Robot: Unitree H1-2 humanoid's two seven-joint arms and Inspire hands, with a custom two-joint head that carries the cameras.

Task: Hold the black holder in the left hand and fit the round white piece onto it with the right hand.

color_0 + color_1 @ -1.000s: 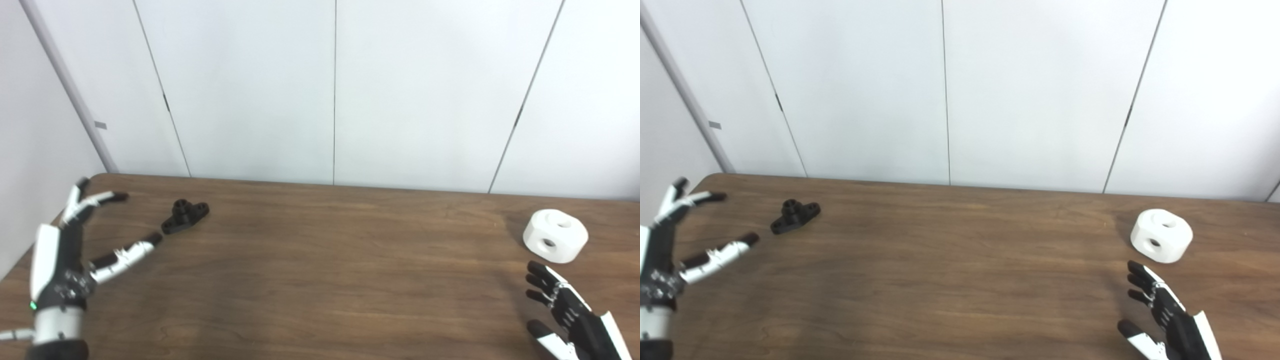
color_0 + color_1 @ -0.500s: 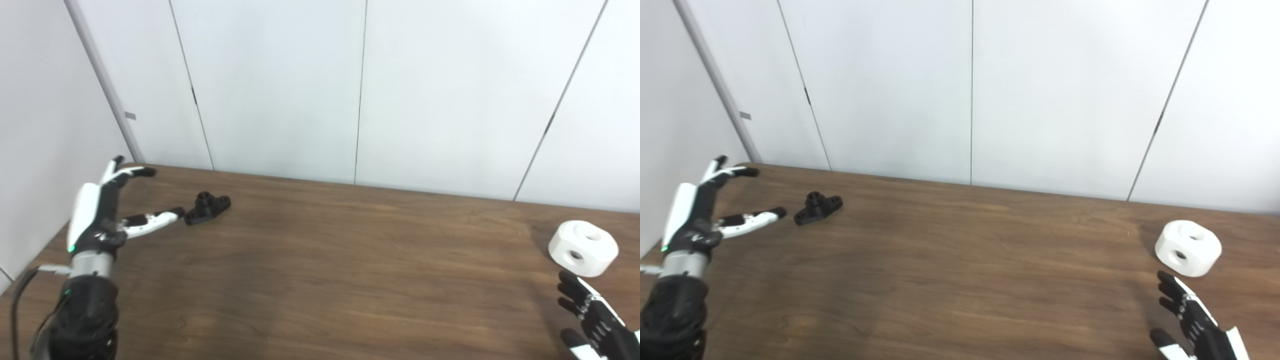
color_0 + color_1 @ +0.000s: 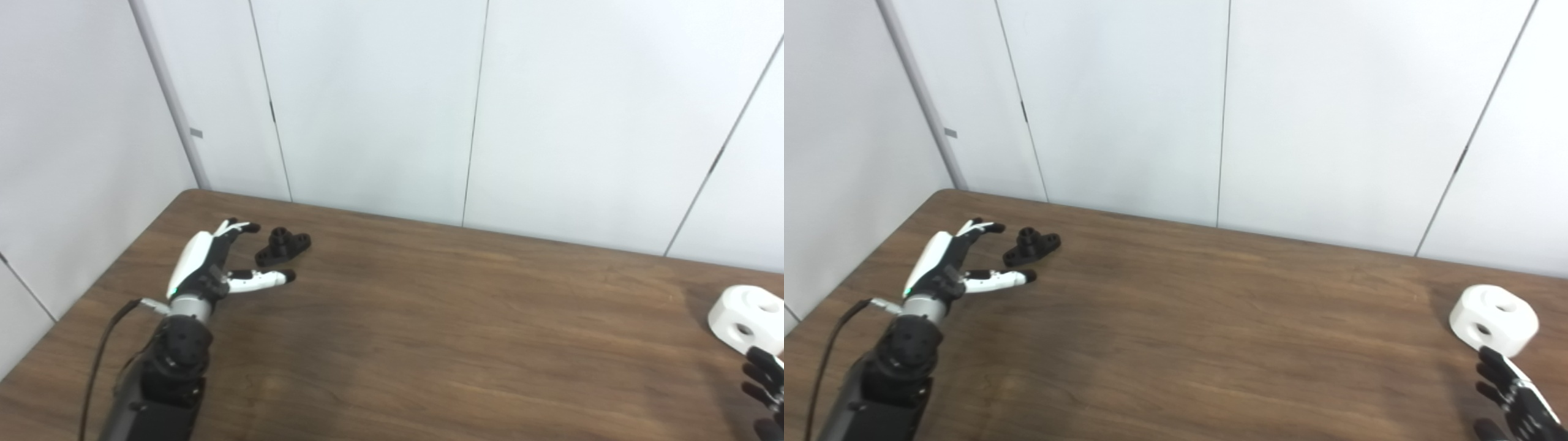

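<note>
Two views, same scene. Left eye view: the wooden table [image 3: 429,318] runs across the frame with white wall panels [image 3: 367,104] behind it. The left hand [image 3: 211,269] lies low over the far-left part of the table, fingers spread apart and holding nothing — thumb [image 3: 263,280] stretched out toward the right, the other fingers [image 3: 236,228] reaching farther back. The black holder [image 3: 283,246] sits on the table between those fingers and the thumb, just beside them; contact cannot be made out at this size. A dark cable [image 3: 101,361] trails from the left wrist. The round white piece [image 3: 747,318] rests at the far-right edge of the table, partly cut by the frame, holes visible on its top and side. Only dark fingertips of the right hand [image 3: 764,380] show at the bottom-right corner, just in front of the piece.

Right eye view: same layout, shifted. Here the round white piece [image 3: 1494,318] shows whole, well apart from the black holder [image 3: 1032,246]. The right hand [image 3: 1513,398] points up toward the piece, fingers loosely apart, empty — tips just beside the piece's near edge. The left hand [image 3: 946,269] is splayed wide around the near side of the holder.
</note>
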